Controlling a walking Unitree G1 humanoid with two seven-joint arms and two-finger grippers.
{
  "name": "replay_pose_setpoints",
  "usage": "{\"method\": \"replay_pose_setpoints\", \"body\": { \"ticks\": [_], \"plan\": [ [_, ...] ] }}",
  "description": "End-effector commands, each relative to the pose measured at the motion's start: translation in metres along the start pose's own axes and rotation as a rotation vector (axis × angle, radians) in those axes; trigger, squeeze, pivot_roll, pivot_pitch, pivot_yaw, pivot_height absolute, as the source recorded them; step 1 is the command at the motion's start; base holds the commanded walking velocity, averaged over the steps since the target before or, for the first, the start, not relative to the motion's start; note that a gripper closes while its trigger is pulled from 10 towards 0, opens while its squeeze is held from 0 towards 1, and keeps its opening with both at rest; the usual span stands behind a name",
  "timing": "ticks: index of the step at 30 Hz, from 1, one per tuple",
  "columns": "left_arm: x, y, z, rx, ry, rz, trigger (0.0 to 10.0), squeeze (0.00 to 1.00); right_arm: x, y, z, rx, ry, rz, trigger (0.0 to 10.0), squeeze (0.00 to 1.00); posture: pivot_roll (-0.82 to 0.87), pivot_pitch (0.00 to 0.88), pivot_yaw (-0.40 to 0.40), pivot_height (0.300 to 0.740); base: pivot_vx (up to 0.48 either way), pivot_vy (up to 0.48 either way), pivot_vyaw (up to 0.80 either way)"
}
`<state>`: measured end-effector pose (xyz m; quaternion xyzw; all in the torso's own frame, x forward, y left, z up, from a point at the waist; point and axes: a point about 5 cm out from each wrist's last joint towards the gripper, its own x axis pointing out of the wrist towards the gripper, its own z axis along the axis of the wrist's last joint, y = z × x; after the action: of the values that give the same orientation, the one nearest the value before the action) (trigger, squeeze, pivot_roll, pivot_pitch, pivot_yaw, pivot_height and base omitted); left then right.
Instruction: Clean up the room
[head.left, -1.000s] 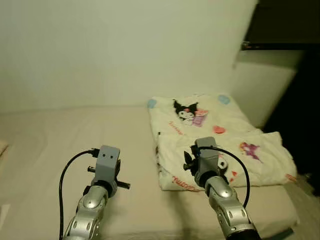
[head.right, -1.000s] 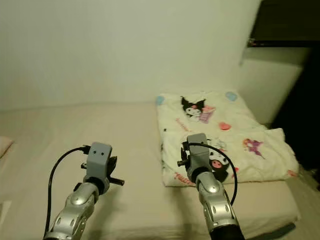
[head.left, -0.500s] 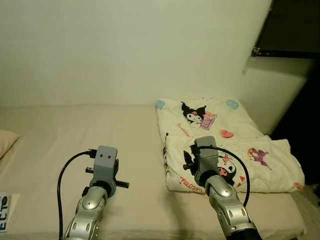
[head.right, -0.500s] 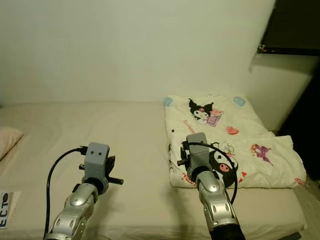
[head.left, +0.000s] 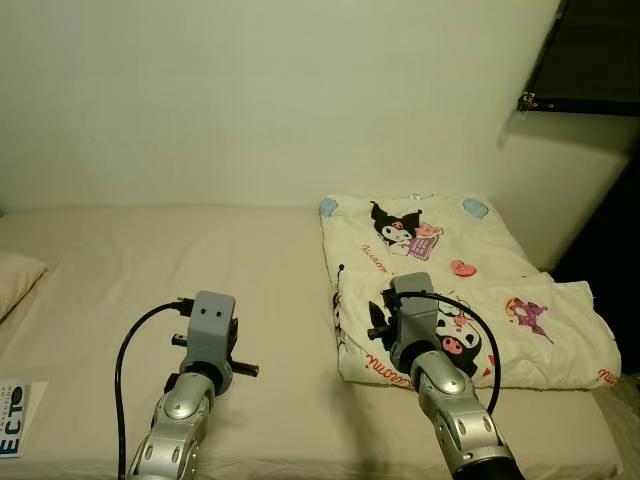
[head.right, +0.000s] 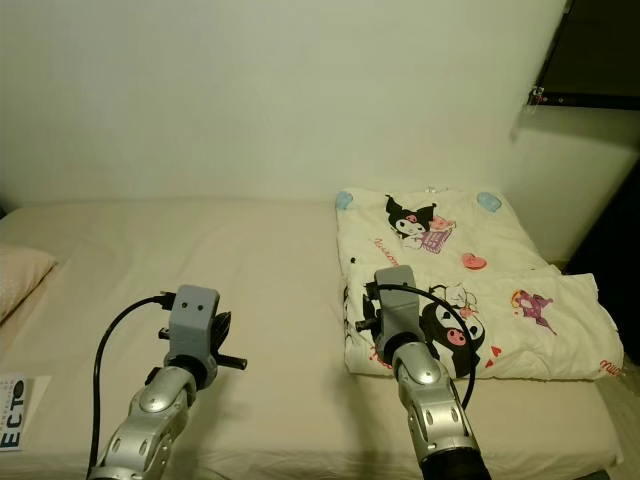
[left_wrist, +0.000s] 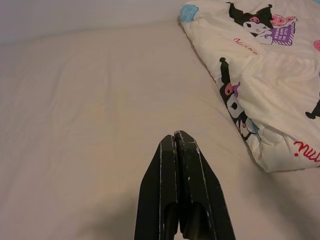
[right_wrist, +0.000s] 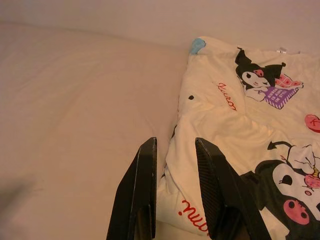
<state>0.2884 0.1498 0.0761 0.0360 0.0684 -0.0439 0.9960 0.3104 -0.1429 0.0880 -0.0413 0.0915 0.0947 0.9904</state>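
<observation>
A folded white blanket (head.left: 470, 290) with cartoon prints lies on the right part of a beige bed (head.left: 150, 260). My left gripper (left_wrist: 174, 137) is shut and hovers above the bare sheet, to the left of the blanket (left_wrist: 260, 75). My right gripper (right_wrist: 175, 145) is open with nothing between its fingers, held above the blanket's (right_wrist: 240, 130) near left edge. Both silver arms (head.right: 185, 365) reach forward over the near part of the bed.
A plain wall (head.left: 250, 100) runs behind the bed. A dark shelf or cabinet (head.left: 590, 60) hangs at the upper right. A pillow corner (head.left: 15, 280) shows at the left edge, and a printed paper (head.left: 12, 432) lies at the near left.
The camera has swung left and the whole scene has shifted right. The pillow corner and the printed paper have come into view. Both arms have swung with the camera.
</observation>
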Motion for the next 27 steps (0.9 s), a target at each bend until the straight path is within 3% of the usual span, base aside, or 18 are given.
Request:
{"method": "replay_pose_setpoints", "body": {
  "ticks": [1,13,27],
  "plan": [
    [-0.0014,0.001,-0.0027,0.004,0.008,-0.002,10.0,0.0,-0.0012,-0.0021,-0.0032,0.023,0.016,-0.011,10.0,0.0,-0.1,0.04,-0.014,0.663,0.0,0.0,0.0],
    [-0.0006,0.0005,-0.0017,0.017,0.007,-0.006,10.0,0.0,-0.0023,-0.0014,-0.0029,0.031,0.011,-0.014,10.0,0.0,-0.1,0.048,-0.009,0.614,0.0,0.0,0.0],
    [-0.0056,0.001,-0.0041,0.034,0.021,-0.032,10.0,0.0,-0.0096,0.0046,-0.0105,0.052,0.03,-0.014,10.0,0.0,-0.09,0.078,0.013,0.614,0.0,0.0,0.0]
  ]
}}
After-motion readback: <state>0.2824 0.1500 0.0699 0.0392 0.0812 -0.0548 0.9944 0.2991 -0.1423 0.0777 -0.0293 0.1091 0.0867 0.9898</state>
